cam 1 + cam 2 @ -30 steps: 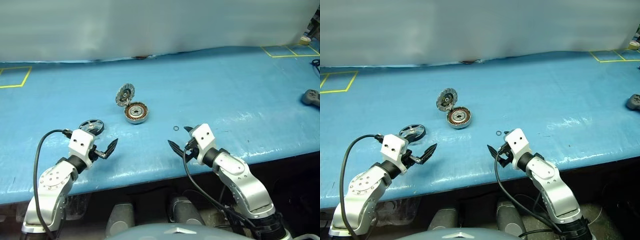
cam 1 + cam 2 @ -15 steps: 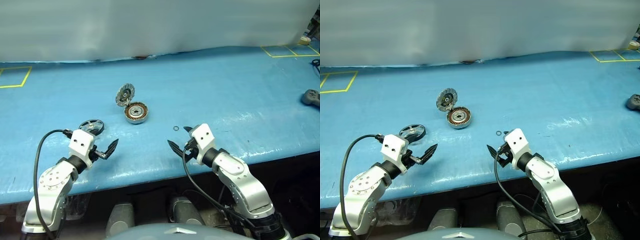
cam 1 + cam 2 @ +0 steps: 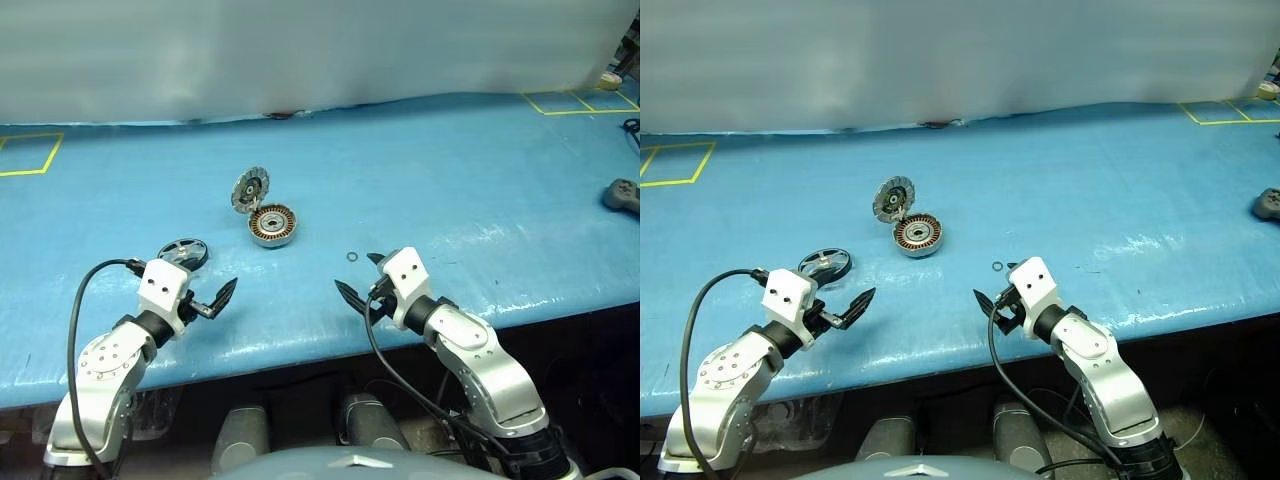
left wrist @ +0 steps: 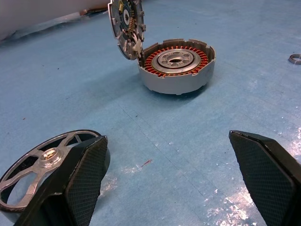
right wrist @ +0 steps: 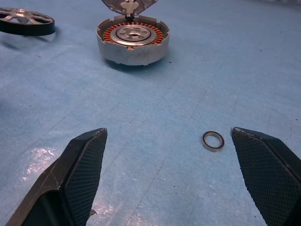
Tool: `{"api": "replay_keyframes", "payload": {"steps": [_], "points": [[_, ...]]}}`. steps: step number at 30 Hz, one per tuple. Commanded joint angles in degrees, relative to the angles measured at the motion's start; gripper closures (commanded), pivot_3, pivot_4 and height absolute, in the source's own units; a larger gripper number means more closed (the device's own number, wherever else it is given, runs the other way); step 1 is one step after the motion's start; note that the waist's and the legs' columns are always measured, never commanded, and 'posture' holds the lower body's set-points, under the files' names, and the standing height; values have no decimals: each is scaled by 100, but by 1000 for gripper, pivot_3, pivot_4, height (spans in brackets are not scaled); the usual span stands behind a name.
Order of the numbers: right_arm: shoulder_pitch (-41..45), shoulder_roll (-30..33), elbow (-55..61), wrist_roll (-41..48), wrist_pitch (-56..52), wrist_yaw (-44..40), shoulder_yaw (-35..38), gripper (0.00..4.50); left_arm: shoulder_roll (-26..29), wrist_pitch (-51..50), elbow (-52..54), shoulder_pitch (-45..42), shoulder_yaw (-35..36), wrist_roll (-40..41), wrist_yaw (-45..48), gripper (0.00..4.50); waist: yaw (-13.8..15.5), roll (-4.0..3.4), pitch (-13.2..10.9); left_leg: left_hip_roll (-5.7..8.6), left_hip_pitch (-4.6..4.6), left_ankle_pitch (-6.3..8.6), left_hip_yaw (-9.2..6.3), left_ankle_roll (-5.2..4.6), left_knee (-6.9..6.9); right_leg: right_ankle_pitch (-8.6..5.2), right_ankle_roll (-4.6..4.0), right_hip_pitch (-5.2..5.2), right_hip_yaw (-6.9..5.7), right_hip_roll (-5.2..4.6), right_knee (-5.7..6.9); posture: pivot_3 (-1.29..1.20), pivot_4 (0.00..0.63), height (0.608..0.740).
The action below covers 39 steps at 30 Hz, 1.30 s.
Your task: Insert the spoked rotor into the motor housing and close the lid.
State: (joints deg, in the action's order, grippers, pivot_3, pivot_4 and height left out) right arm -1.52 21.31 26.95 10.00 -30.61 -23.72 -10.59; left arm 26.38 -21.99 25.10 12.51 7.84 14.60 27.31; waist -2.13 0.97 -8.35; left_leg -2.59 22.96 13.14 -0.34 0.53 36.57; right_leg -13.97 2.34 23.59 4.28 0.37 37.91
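Observation:
The motor housing (image 3: 272, 224) sits mid-table on the blue mat, its copper windings showing. Its lid (image 3: 249, 188) stands raised on the hinge at the far left rim, segmented inner face toward me. The spoked rotor (image 3: 183, 251) lies flat on the mat, nearer and left of the housing. It is just beyond my left gripper (image 3: 207, 284), close to one finger (image 4: 87, 165) but apart from it. My left gripper is open and empty. My right gripper (image 3: 360, 276) is also open and empty, near the front edge and right of the housing (image 5: 133, 40).
A small metal ring (image 3: 351, 257) lies on the mat just ahead of the right gripper. A dark device (image 3: 622, 193) rests at the far right. Yellow tape squares (image 3: 25, 155) mark the back corners. A white sheet hangs behind the table.

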Motion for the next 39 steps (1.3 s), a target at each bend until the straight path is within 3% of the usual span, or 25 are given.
{"api": "replay_keyframes", "payload": {"steps": [1,11,23,33,39], "points": [[44,1,104,-6,9,-18,24,64,-32,49,56,-47,7,18,-21,0,0,0,0,0,0,0,0,0,0,0,0,0,0,0,0,0,150,740],[693,85,59,-37,-34,-381,-215,64,-153,105,68,10,-9,-6,-64,0,-3,0,0,0,-1,0,-1,0,5,1,1,-2,-1,1,3,0,150,740],[2490,124,-796,-357,-184,-1185,-1093,64,-256,135,75,38,-110,-40,-101,0,-10,-1,-1,-2,-1,0,-1,0,10,9,-4,-3,-2,4,4,0,150,740],[4453,515,-2466,-1329,282,-2709,-2407,64,-341,202,85,93,-210,-75,-150,0,-7,-3,-2,-2,0,0,0,0,18,12,-5,-3,-5,1,5,0,150,740],[5282,293,-3794,-1731,986,-3492,-2824,64,-408,287,112,205,-233,-95,-189,0,-20,-4,-4,-3,0,0,1,0,17,14,-9,-1,-6,2,6,0,150,740]]}}
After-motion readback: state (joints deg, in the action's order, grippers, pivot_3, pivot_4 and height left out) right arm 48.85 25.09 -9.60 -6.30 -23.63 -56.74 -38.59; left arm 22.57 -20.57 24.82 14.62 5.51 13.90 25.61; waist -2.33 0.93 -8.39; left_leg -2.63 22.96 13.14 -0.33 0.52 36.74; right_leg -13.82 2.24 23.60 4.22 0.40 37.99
